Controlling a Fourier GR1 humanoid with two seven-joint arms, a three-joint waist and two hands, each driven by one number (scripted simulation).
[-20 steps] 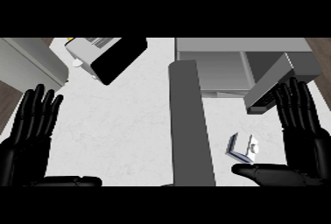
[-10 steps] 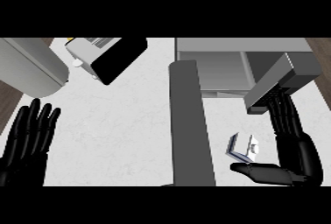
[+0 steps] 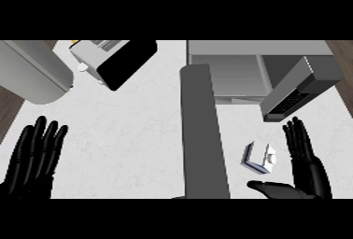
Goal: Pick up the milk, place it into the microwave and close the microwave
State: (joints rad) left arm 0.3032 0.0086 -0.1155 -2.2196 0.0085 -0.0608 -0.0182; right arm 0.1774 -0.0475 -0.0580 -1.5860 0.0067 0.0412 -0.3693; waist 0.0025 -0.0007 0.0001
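Your right hand [image 3: 312, 172] comes in at the lower right of the head view. Its black fingers [image 3: 296, 140] are straight and point away from you, and its thumb [image 3: 274, 189] is spread out to the left. It is released and holds nothing.

The milk, a small white and blue carton [image 3: 259, 157], lies on the white speckled counter [image 3: 131, 140] just to the left of those fingers and just beyond the thumb, in the open angle between them. A strip of counter shows between the carton and the fingers. The carton's near edge is close to the thumb, and you cannot tell from here whether the two touch.

Ahead of the right hand's fingertips is a tilted grey block with a dark keypad face [image 3: 298, 89]. To its left the grey microwave [image 3: 234, 51] shows its open cavity, ahead and to the left of the hand. A long grey slab [image 3: 201, 135] stands out from the microwave's left front corner and runs down the counter towards you. It passes to the left of the carton, so the milk sits between the slab and your right hand.

Your left hand [image 3: 33, 161] rests open at the lower left, fingers straight and up, well apart from the milk on the far side of the slab. Beyond it are a large pale grey rounded body [image 3: 31, 70] and, to that body's right, a white appliance with a black panel [image 3: 121, 60].
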